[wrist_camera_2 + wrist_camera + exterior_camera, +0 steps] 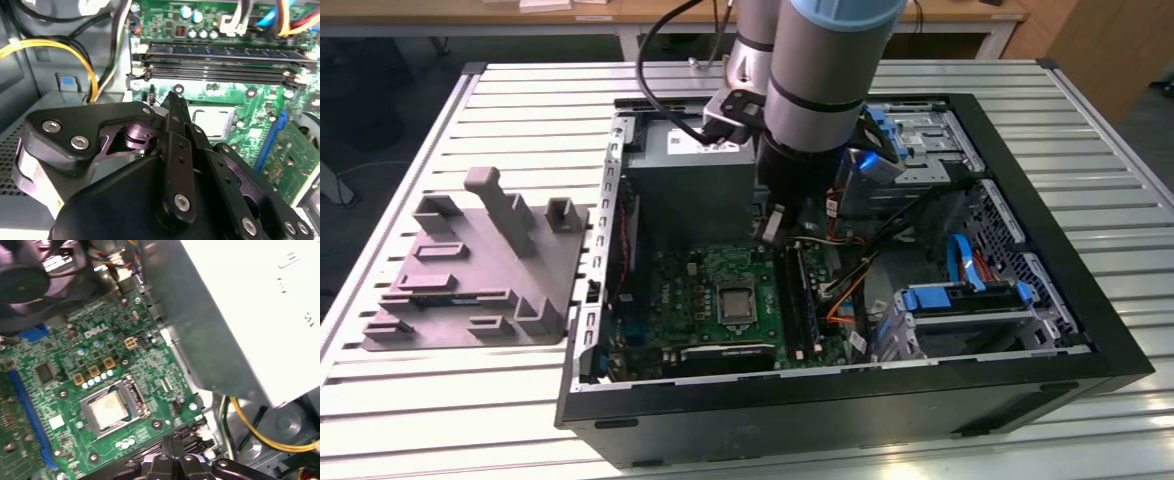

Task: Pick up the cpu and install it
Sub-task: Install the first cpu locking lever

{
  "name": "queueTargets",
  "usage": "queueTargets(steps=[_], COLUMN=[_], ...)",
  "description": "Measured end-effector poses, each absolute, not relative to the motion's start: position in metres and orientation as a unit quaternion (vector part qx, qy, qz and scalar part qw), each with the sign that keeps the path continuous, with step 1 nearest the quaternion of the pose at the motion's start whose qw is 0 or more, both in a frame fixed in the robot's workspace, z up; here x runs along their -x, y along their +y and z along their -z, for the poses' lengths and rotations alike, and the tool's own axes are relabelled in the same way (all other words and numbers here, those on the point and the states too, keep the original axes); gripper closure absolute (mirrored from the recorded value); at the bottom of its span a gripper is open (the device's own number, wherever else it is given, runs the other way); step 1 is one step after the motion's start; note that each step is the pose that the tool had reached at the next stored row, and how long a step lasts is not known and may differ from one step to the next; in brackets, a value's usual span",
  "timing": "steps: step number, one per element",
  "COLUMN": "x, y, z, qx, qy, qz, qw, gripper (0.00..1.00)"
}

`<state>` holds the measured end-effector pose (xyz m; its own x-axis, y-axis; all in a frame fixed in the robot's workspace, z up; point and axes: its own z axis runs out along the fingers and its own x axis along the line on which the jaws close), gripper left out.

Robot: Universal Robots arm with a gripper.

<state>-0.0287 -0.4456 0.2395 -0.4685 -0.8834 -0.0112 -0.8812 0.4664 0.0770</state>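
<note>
We see the cpu lying flat in its socket near the middle of the green motherboard, inside the open computer case. Our gripper hangs just above the board, beside the memory slots, its fingers pressed together and holding nothing. The grey fixture sits outside the case on the slatted table.
</note>
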Motion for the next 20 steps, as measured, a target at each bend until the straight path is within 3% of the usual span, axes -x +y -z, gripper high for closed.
queueTargets(steps=[20], x=[0.034], y=[-0.433], z=[-0.235], qx=[-0.517], qy=[-0.855], qz=[0.038], qw=[0.014], gripper=[0.89])
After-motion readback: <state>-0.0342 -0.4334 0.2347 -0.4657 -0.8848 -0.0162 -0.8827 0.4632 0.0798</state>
